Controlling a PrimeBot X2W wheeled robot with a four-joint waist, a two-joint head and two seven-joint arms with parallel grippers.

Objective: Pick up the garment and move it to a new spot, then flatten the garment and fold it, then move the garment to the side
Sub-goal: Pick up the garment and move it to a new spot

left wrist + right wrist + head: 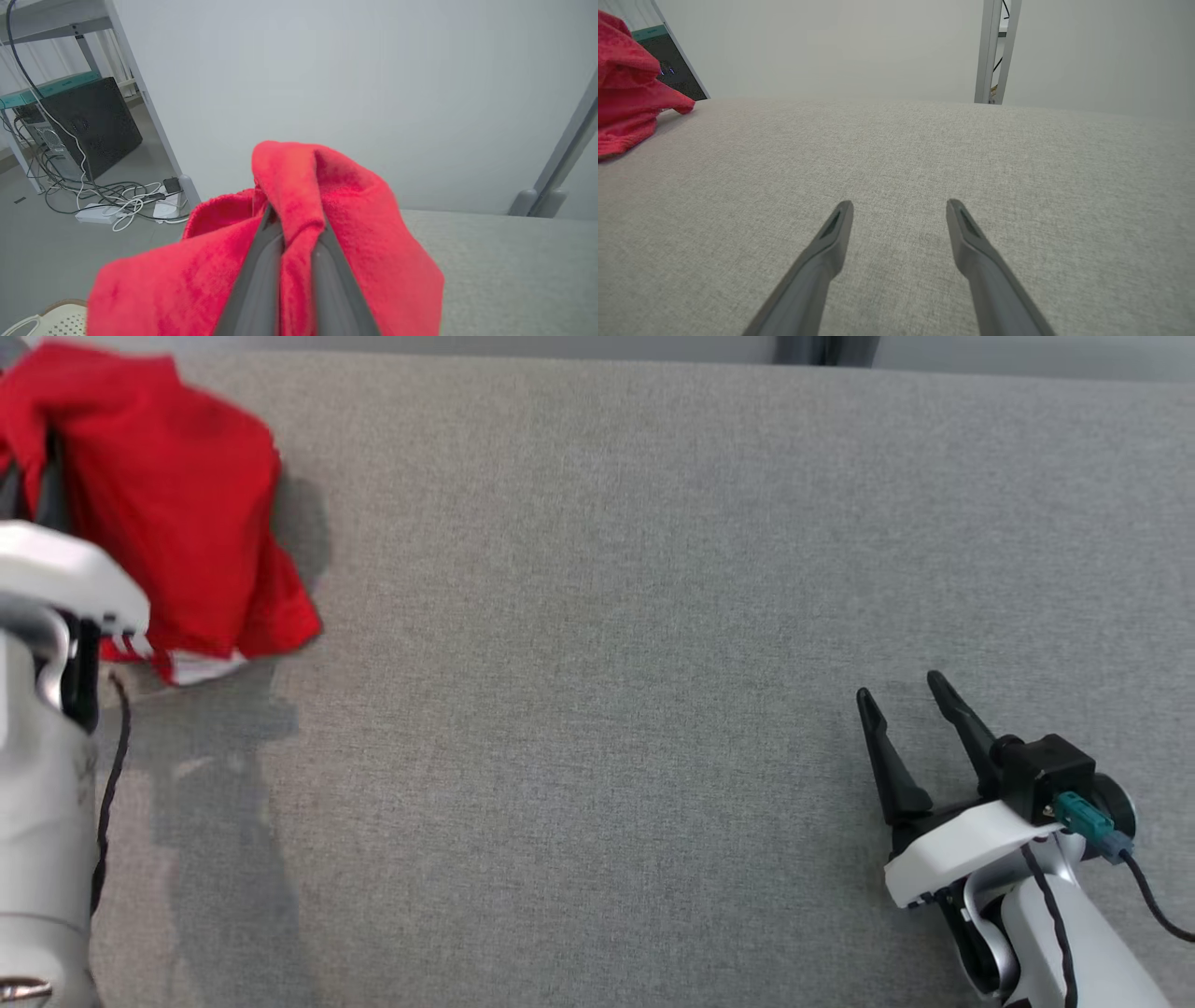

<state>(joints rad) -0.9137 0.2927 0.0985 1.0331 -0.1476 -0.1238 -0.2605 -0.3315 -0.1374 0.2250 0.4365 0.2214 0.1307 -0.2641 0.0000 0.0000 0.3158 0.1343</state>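
The garment [177, 513] is a red cloth with a white-striped hem, bunched at the far left of the grey fabric table [597, 616]. It hangs from my left gripper's fingers and throws a shadow on the table. In the left wrist view, my left gripper [296, 228] is shut on a fold of the garment [355, 233], which drapes over both fingers and hides their tips. My right gripper [898, 689] rests low at the near right, open with nothing between its fingers [900, 205]. The garment [626, 107] lies far to its left.
Past the table's left edge the floor holds a black computer case [88, 126], loose cables with a power strip [121, 210] and a white shoe [51, 319]. A metal frame post [992, 51] stands behind the table's far edge.
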